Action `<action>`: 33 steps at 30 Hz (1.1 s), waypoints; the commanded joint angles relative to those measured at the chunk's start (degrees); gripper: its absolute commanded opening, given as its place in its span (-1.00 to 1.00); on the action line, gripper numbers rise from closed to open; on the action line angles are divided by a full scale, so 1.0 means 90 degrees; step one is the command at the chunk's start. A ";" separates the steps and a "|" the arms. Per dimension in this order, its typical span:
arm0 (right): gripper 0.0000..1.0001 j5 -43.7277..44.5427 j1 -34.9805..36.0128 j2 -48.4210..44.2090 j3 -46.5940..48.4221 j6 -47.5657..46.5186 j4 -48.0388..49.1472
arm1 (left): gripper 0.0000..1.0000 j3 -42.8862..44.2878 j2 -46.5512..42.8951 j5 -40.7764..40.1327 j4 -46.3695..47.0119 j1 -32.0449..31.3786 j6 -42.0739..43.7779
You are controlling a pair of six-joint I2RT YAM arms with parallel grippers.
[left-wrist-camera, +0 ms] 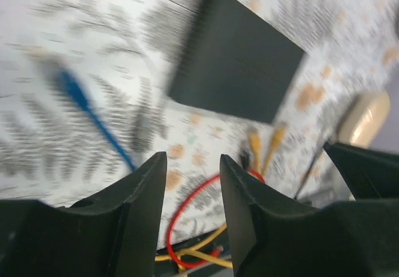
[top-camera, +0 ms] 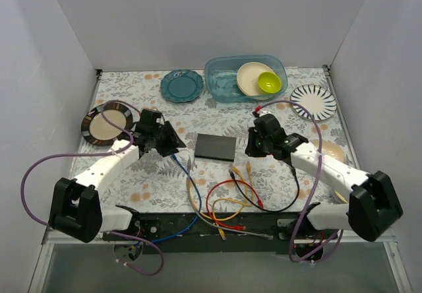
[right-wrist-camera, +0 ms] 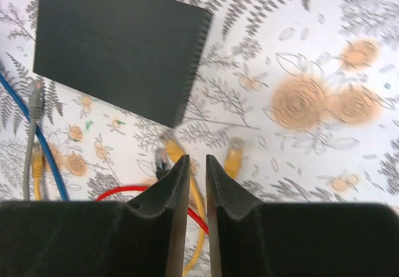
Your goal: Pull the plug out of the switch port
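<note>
Jaws first: the left gripper (left-wrist-camera: 193, 160) is held spread with a clear gap and nothing in it. The right gripper (right-wrist-camera: 197, 161) is all but pressed together, with only a thin slit left and nothing pinched.

Biggest to smallest, the floral table (top-camera: 224, 118) is seen across the whole top view. A clear blue tub (top-camera: 217, 87) is parked at the back, with a cream plate (top-camera: 249, 76) and a lime bowl (top-camera: 269, 80) inside it. A teal plate (top-camera: 182, 86) is set just left of the tub.

The black switch (top-camera: 215, 147) is laid flat mid-table, between the two grippers and touched by neither. The switch port can't be picked out on any edge. A ribbed side is shown in the right wrist view.

A tangle of loose cables is spread on the near side. A red cable (top-camera: 227, 189) is looped there, and a blue cable (top-camera: 186, 172) is run past the box's left side. Two yellow plugs (right-wrist-camera: 234, 155) are lying just off the near corner.
</note>
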 commanded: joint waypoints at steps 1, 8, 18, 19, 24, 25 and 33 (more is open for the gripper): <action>-0.57 0.0538 -0.0116 -0.1102 -0.0587 0.0371 -0.0264 | -0.22 0.0174 -0.0322 0.0828 0.1332 -0.1284 -0.0089; -0.55 0.1456 -0.0136 -0.3036 -0.0676 0.0715 -0.0732 | -0.22 0.1158 0.1658 0.0589 0.2508 -0.3637 0.0131; -0.54 0.1818 -0.0175 -0.3985 -0.0441 0.0744 -0.1846 | -0.24 0.2994 0.4501 0.0606 0.2285 -0.4878 0.0083; -0.54 0.1867 -0.0175 -0.4024 -0.0441 0.0725 -0.1943 | -0.25 0.3179 0.4667 0.0586 0.2196 -0.4977 0.0143; -0.54 0.1741 -0.0175 -0.4151 -0.0578 0.0715 -0.1944 | -0.31 0.3162 0.5186 0.0314 0.1435 -0.5154 -0.0071; -0.54 0.1673 -0.0175 -0.4132 -0.0597 0.0724 -0.1934 | -0.32 0.3084 0.5157 0.0023 0.1249 -0.5154 -0.0207; -0.54 0.1555 -0.0175 -0.4112 -0.0899 0.0675 -0.1672 | -0.47 0.0707 0.3675 -0.0771 -0.0421 -0.4833 -0.1564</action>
